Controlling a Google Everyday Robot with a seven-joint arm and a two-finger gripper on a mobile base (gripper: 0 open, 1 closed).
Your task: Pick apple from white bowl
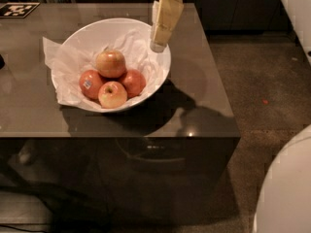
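The white bowl (pixel 95 31), lined with crinkled white paper (pixel 56 61), stands in the middle of the grey table's visible part. The golden-orange apple (pixel 111 63) sits on top of the pile in the bowl. Below it lie a red apple with a white sticker (pixel 91 84), a paler yellow-pink apple (pixel 112 94) and another red apple (pixel 132 82). My gripper (pixel 159 43), cream-coloured, hangs down from the top of the view over the bowl's right rim. It is to the right of the golden-orange apple, above it and apart from it.
A black-and-white marker tag (pixel 18 9) lies at the table's back left corner. The table's right edge (pixel 221 81) drops to a speckled floor (pixel 262 81). A white rounded part of the robot (pixel 286 188) fills the bottom right. Dark cabinets stand behind.
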